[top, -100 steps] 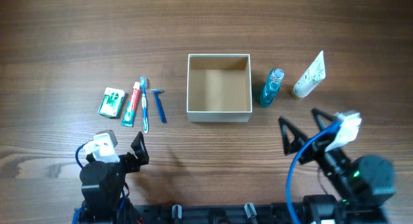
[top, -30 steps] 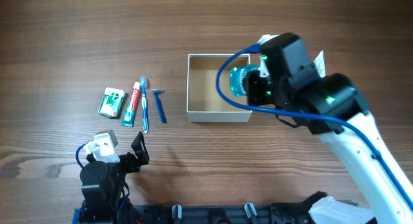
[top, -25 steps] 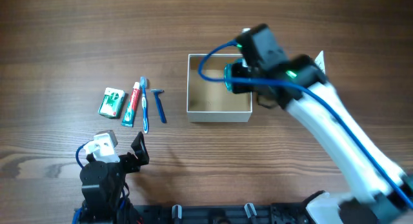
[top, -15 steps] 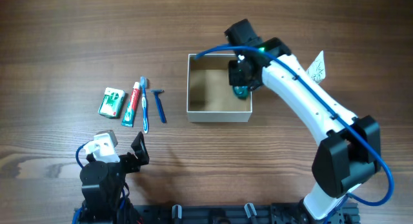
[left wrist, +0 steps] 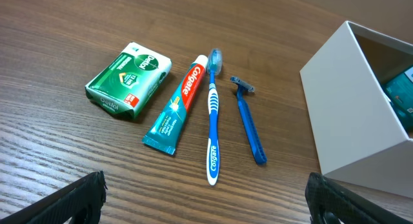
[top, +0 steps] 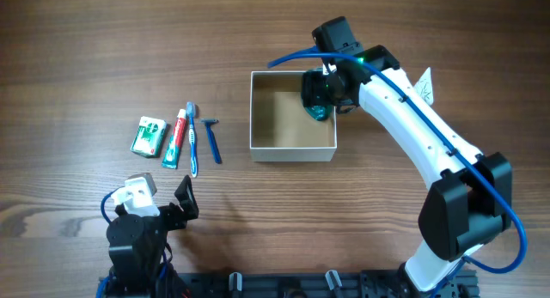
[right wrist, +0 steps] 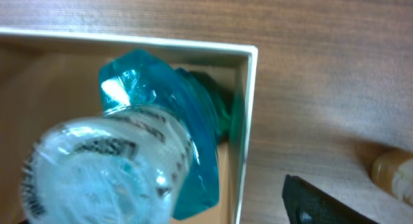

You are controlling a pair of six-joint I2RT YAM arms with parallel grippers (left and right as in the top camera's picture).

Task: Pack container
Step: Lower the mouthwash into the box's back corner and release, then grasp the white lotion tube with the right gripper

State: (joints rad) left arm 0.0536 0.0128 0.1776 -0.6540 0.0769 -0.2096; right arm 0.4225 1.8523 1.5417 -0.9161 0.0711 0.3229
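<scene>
bottle (top: 320,107) in far right corner of the container (top: 292,152); packet (top: 148,136), toothpaste (top: 175,138), toothbrush (top: 192,143), razor (top: 211,141) to its left

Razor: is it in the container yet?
No, the blue razor lies on the table beside the toothbrush, outside the container.
</scene>
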